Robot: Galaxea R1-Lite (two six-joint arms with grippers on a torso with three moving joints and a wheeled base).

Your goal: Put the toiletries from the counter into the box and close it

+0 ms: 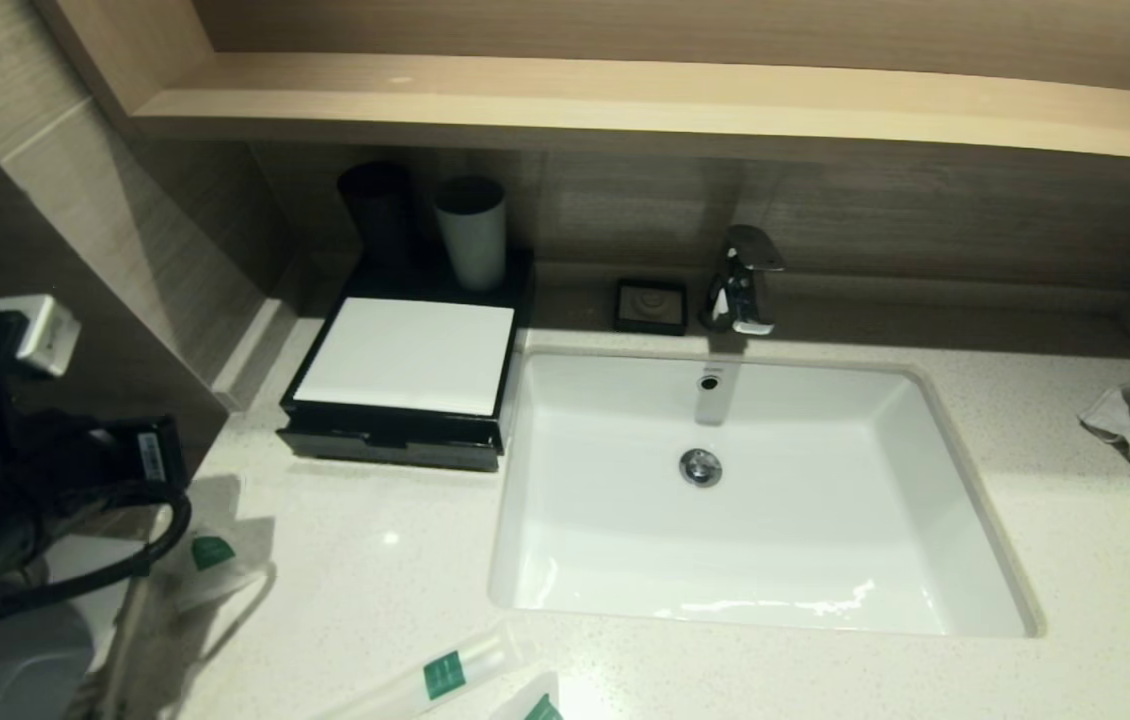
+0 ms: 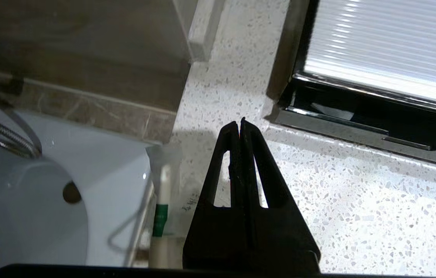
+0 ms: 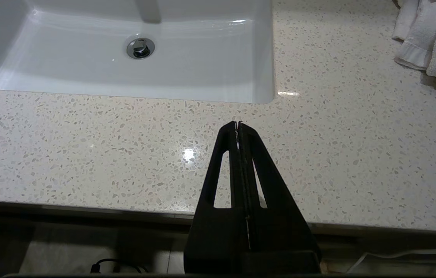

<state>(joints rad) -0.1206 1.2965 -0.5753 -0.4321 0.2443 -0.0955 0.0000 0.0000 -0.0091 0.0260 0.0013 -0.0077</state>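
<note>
Left pincer point(image 2: 240, 125), clenched on nothing, hovers over the speckled white stone table point(image 2: 357, 200) near the flat black white-topped box point(image 2: 376, 116), likely poised to nudge its drawer.

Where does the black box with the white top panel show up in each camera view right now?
Head view: the box sits on the counter just left of the sink basin, the cups behind it.
Left wrist view: the box fills the upper right corner, beyond the shut left gripper.
Right wrist view: not in it.
Shared landmark: the speckled counter, in all three views; the sink basin links the head and right wrist views.
</note>
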